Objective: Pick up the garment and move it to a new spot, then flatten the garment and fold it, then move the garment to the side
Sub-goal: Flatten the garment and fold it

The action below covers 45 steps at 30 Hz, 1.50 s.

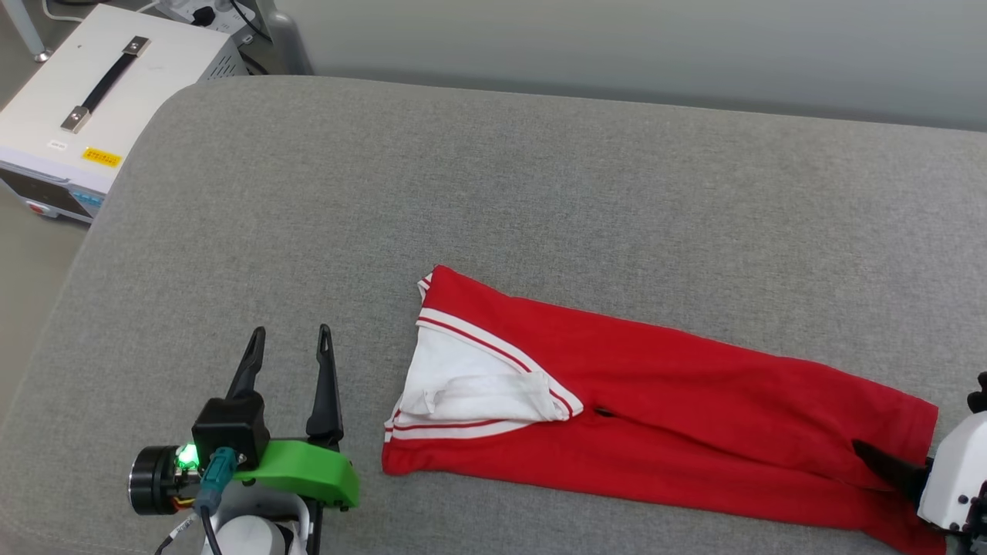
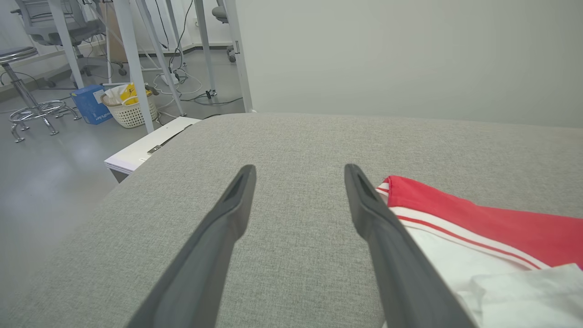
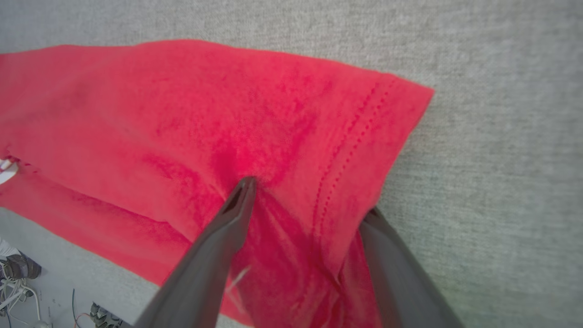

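The garment lies on the grey padded table as a long red strip, its white sleeve and striped trim at the left end; its front print is hidden. My left gripper stands open just left of that end, nothing between its fingers. In the left wrist view the left gripper sits beside the garment's trim. My right gripper is at the hem end. In the right wrist view the right gripper is open, one finger on top of the garment, the other's tip hidden under the hem edge.
A white box with a black handle stands on the floor past the table's far left corner. Beyond it are a basket, a blue box, a stool and white table legs. A pale wall runs behind the table.
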Available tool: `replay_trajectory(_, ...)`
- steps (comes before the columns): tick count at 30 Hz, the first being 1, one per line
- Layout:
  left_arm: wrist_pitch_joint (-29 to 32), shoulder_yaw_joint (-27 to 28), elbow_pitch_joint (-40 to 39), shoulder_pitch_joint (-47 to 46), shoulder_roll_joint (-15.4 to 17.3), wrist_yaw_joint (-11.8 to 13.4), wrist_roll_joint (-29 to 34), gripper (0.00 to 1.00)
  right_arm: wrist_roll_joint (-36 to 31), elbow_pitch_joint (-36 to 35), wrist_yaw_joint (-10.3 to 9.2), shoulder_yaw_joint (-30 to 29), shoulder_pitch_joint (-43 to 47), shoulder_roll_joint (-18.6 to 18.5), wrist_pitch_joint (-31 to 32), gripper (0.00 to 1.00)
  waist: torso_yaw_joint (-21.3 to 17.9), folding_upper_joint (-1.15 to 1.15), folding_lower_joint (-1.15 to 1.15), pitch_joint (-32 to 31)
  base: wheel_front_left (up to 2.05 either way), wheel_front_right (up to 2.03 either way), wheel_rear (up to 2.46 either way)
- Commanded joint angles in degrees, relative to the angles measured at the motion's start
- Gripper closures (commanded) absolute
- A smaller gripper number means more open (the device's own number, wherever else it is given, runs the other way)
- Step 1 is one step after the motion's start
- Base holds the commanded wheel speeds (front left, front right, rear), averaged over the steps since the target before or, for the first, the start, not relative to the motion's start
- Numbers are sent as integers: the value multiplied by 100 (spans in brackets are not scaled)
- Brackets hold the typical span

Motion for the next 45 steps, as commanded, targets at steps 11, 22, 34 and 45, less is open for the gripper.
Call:
replay_trajectory(11, -32, 616, -140, 293, -486, -489, 754, 0, 71, 540, -3, 321, -53, -160, -805, 100, -21, 0, 0, -193, 0, 0, 0)
replay_trajectory(22, -32, 722, -98, 398, -651, -858, 1110, 0, 245, 757, -3, -12, 189, -1023, -1106, 100, -121, 0, 0, -351, 0, 0, 0)
replay_trajectory(34, -33, 816, -32, 492, -740, -1009, 1266, 0, 569, -367, -3, -279, 491, -1127, -628, 100, -165, 0, 0, -482, 0, 0, 0)
replay_trajectory(45, -33, 723, 29, 387, -828, -1121, 1352, 0, 198, -1928, -3, 272, -111, -555, 120, 100, -74, 0, 0, -333, 0, 0, 0)
